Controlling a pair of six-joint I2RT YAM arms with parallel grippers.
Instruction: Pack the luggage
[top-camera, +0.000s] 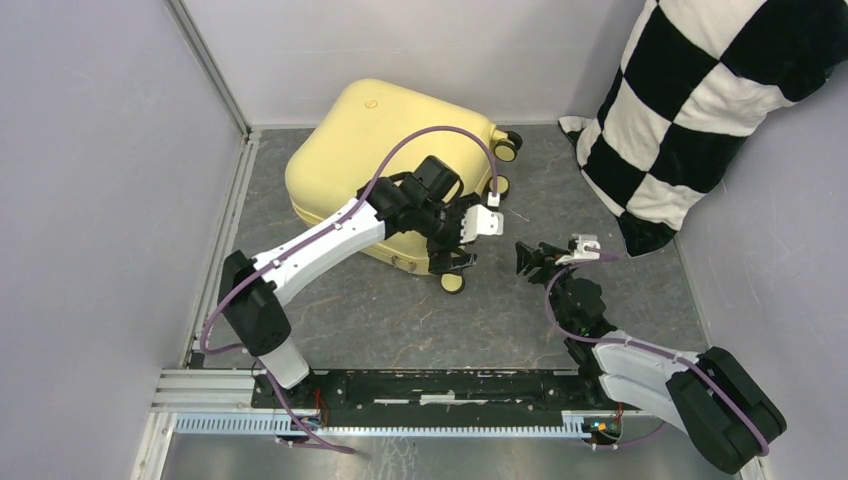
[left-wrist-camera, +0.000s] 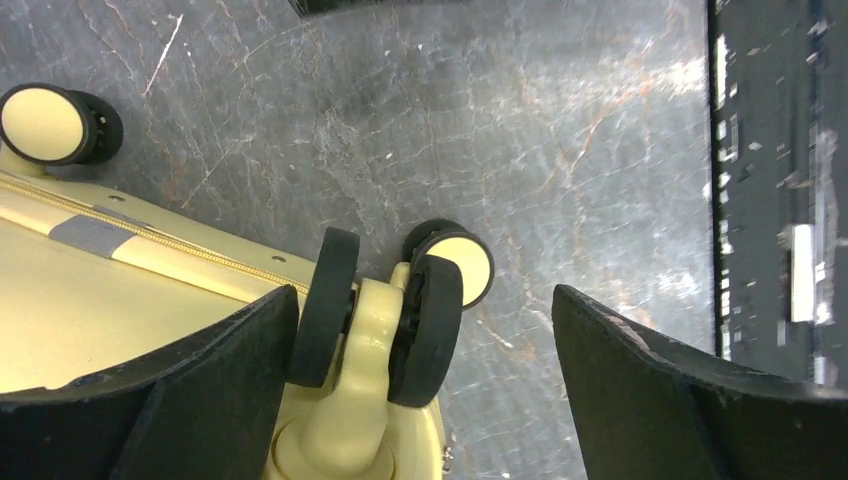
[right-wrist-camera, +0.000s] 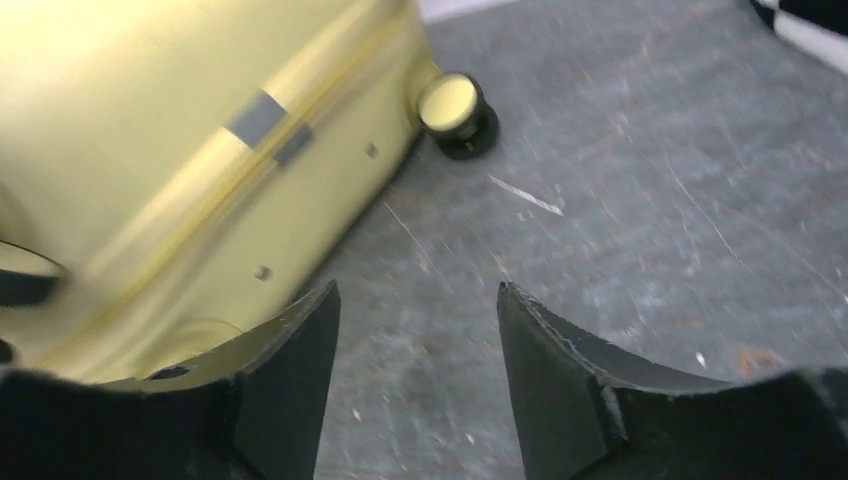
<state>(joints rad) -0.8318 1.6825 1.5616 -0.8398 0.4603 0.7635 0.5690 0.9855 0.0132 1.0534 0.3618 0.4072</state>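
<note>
Black L fingers (left-wrist-camera: 650, 390) wide; R fingers (right-wrist-camera: 570, 370) apart

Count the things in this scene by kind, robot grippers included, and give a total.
Suitcase: 1
Checkered pillow: 1
Grippers: 2 (left gripper, right gripper)
Total: 4

White-shelled arms (top-camera: 315, 243) with black joints and purple cables (top-camera: 440, 132) end in the black left gripper (left-wrist-camera: 425, 300) and right gripper (right-wrist-camera: 415, 290).
</note>
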